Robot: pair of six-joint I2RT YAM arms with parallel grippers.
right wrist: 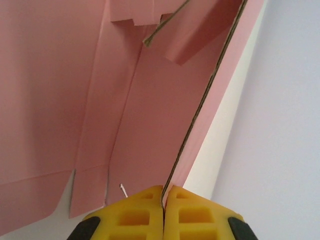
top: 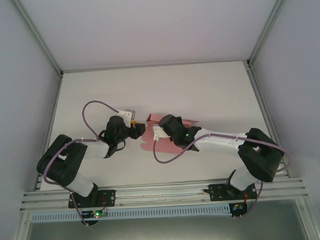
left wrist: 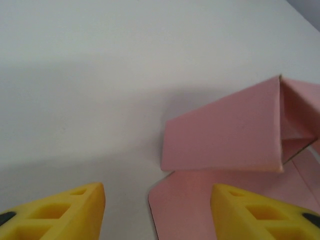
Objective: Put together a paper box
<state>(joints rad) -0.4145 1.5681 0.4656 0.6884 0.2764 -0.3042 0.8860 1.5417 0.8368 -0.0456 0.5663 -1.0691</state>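
Right wrist view: right fingers [right wrist: 135, 212] clamped on a raised wall [right wrist: 215, 100] of the paper box [right wrist: 50, 100]; left wrist view: left fingers [left wrist: 65, 210] apart, its flat flap [left wrist: 185, 210] between them.

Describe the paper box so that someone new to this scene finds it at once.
Look at the middle of the white table, where the left gripper and the right gripper meet. There lies the paper box, a half-folded sheet with one wall raised, its edge pinched by the right gripper. It is the only pink card, set against the white surface and the yellow fingers.
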